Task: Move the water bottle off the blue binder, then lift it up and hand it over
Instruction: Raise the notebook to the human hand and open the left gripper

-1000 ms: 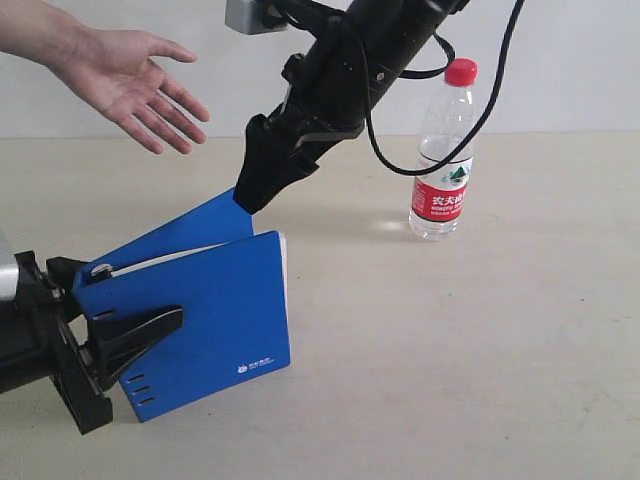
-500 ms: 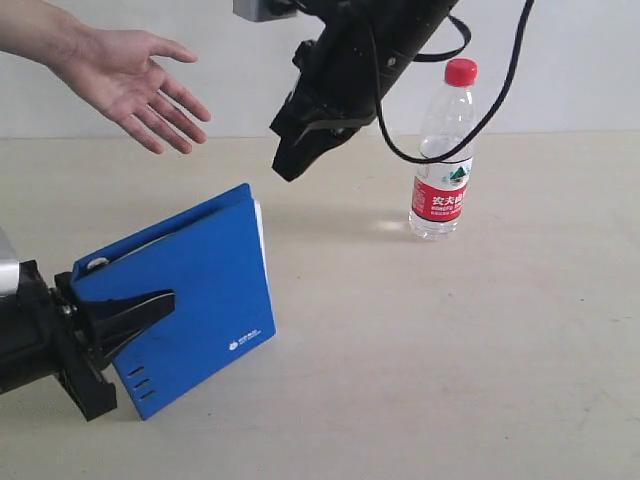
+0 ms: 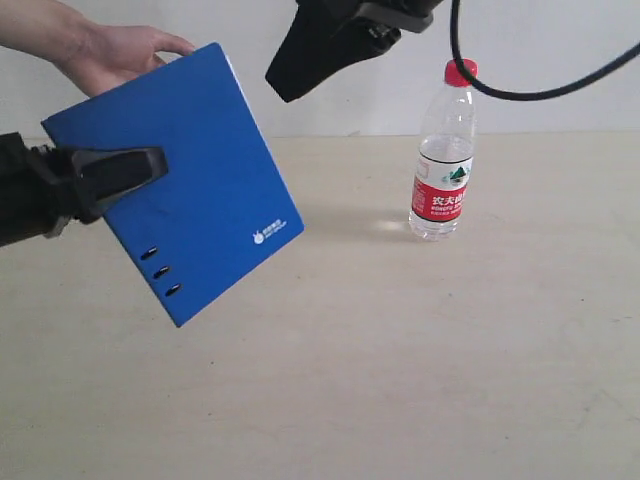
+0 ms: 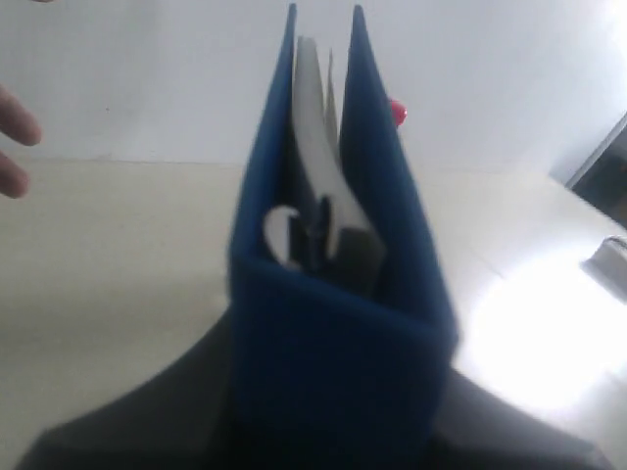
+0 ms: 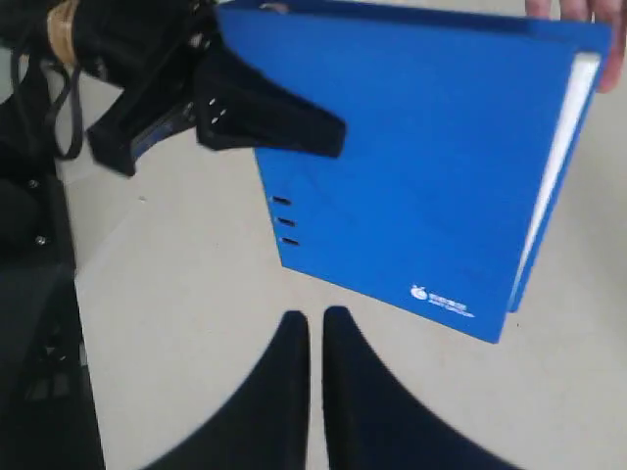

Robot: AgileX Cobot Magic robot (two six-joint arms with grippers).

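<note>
Left gripper (image 3: 125, 172) pinching blue binder (image 3: 215, 170) at the spine edge, held tilted in the air over the tabletop's (image 3: 450, 350) left side. Right gripper (image 5: 313, 323) pressed together, empty, raised beyond it. Water bottle (image 3: 443, 160) upright near the far edge, well apart from binder. Person's hand (image 3: 120, 55) at binder's top corner, contact unclear. Probably best: clamp firm until the hand grips, then release slowly; the covers gape, pages could sag.

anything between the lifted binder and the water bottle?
Exterior view: only bare table between the blue binder and the water bottle. The shut right gripper hangs above that gap, touching neither.
</note>
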